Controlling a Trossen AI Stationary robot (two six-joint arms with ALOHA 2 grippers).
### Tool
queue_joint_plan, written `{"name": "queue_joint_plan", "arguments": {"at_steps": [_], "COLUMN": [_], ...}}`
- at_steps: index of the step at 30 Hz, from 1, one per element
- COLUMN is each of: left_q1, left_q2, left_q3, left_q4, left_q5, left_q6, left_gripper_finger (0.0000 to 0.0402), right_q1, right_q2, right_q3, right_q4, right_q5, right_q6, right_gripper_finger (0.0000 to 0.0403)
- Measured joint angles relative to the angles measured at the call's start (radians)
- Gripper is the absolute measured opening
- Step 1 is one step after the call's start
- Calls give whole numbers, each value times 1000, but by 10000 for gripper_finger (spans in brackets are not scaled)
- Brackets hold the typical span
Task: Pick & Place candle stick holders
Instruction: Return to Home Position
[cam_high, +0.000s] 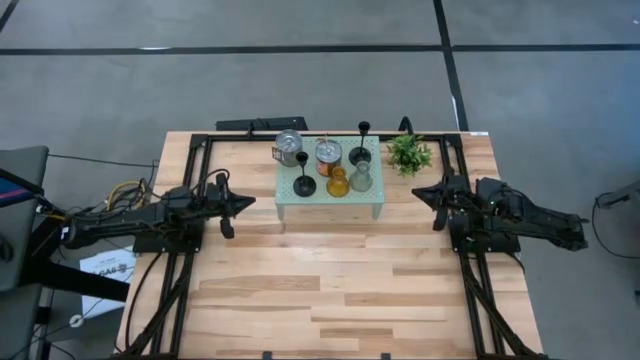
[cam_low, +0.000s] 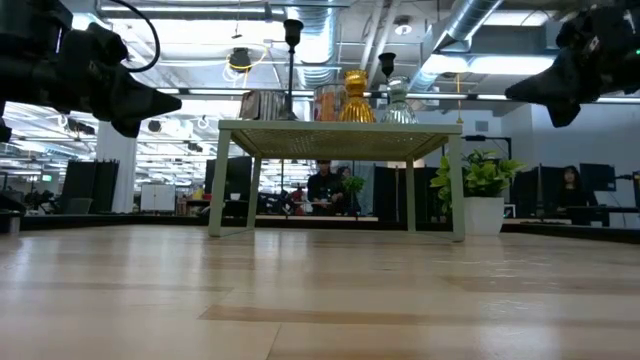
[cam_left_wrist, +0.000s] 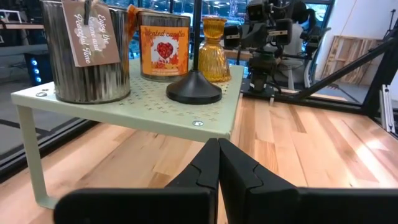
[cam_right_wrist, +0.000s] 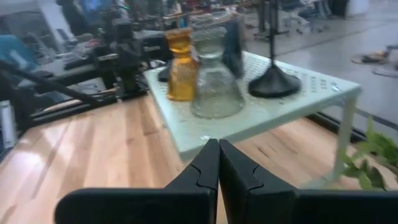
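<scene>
Candle stick holders (cam_low: 354, 97) stand together on the pale green stand (cam_high: 287, 205) at the back middle of the table (cam_high: 330, 290). A silvery cup (cam_high: 289, 147) with a tag is at the stand's back left corner, with an orange-labelled cup (cam_high: 328, 155) beside it. One black stemmed holder (cam_high: 361, 152) stands at the back right and a second black holder (cam_high: 304, 186) at the front left. An amber glass holder (cam_high: 338, 183) is just beside a clear glass holder (cam_high: 361, 178) at the front. A potted plant (cam_high: 408, 153) sits just right of the stand. The left gripper (cam_high: 243, 201) hovers left of the stand and the right gripper (cam_high: 420, 190) hovers to its right. Both point at the stand, with jaws pressed closed on nothing.
</scene>
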Motion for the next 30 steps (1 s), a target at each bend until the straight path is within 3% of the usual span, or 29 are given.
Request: {"name": "queue_joint_plan", "arguments": {"at_steps": [8, 15, 22, 25, 30], "left_q1": [0, 0, 0, 0, 0], "left_q2": [0, 0, 0, 0, 0], "left_q3": [0, 0, 0, 1, 1], "left_q4": [-6, -6, -6, -6, -6], "left_q5": [0, 0, 0, 0, 0], "left_q6": [0, 0, 0, 1, 1], "left_gripper_finger": [6, 6, 7, 7, 7], "right_q1": [0, 25, 28, 28, 28], "right_q2": [46, 45, 46, 45, 45], "right_q3": [0, 0, 0, 0, 0], "right_q4": [-59, -14, -8, 28, 37], "right_q5": [101, 100, 100, 73, -63], "right_q6": [143, 7, 2, -71, -115], "right_gripper_finger": [0, 0, 0, 0, 0]}}
